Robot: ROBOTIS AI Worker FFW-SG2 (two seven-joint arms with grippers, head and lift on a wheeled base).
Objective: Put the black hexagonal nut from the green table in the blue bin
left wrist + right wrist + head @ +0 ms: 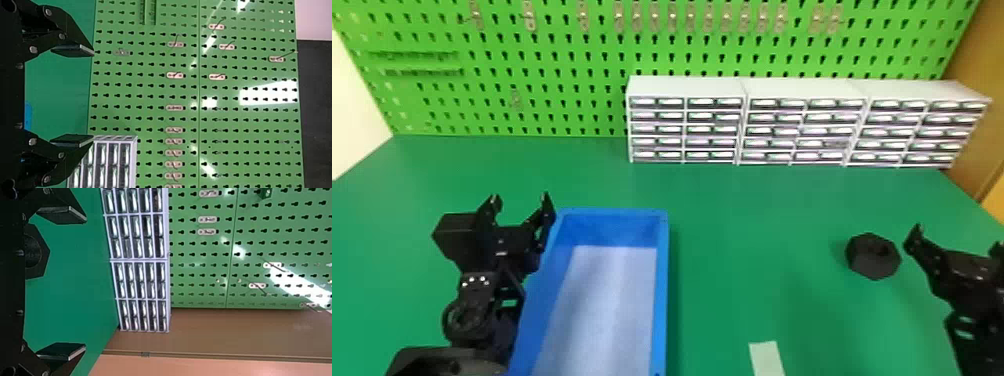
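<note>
Presently: pre-grasp, seemingly | right gripper (958, 239) open, right of black hexagonal nut (873, 256) | left gripper (521, 198) open, left of blue bin (661, 300) | next: likely align leftward, lower, close

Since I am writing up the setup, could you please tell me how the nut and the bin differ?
The nut is black, while the bin is blue with a paler floor. The nut is six-sided with a round opening, whereas the bin is a long, open-topped box. The nut is also far smaller than the bin. Both rest on the green table.
</note>
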